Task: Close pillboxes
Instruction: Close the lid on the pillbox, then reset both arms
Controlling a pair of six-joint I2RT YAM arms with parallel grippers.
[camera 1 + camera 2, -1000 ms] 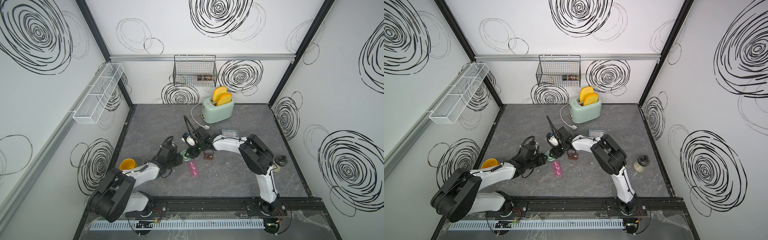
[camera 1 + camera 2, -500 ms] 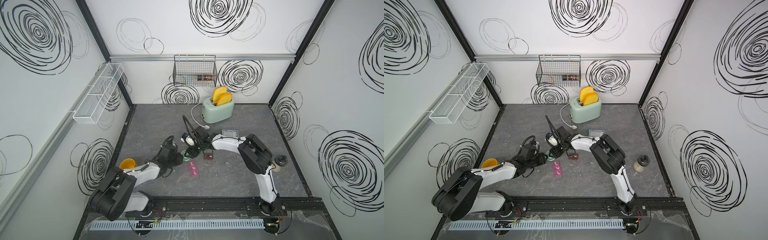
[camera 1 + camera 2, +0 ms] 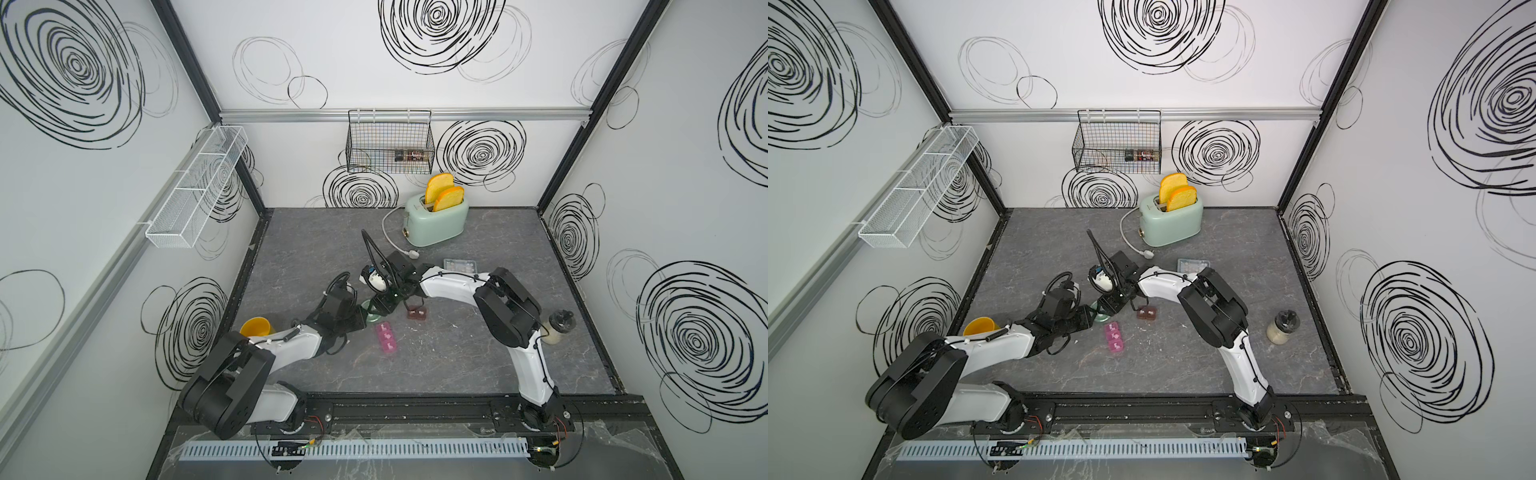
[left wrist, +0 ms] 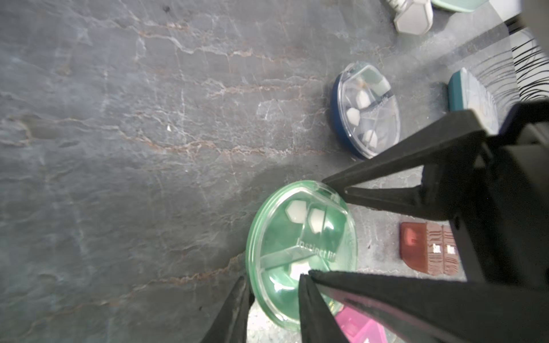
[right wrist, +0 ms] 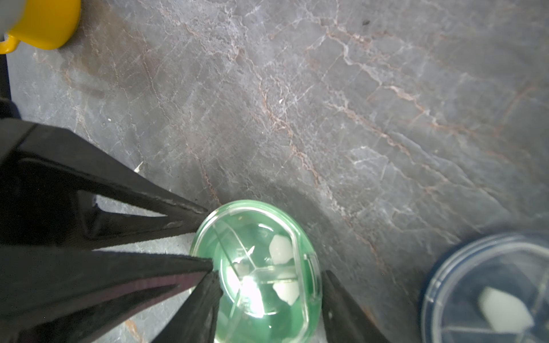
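Round green pillbox [image 5: 258,267] is sitting pinched in right gripper [image 5: 270,274] — left gripper [image 4: 271,279], nearly closed, is bracketing its 8 o'clock rim, hold unclear. Left arm [image 3: 291,347] and right arm [image 3: 449,286] are stretching low.

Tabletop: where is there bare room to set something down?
Bare: the back-left tabletop between the left wall and the toaster cord; the front strip between the pink pillbox and the base rail; the right side behind the jar. Crowded: the centre, around the green pillbox and brown pillbox.
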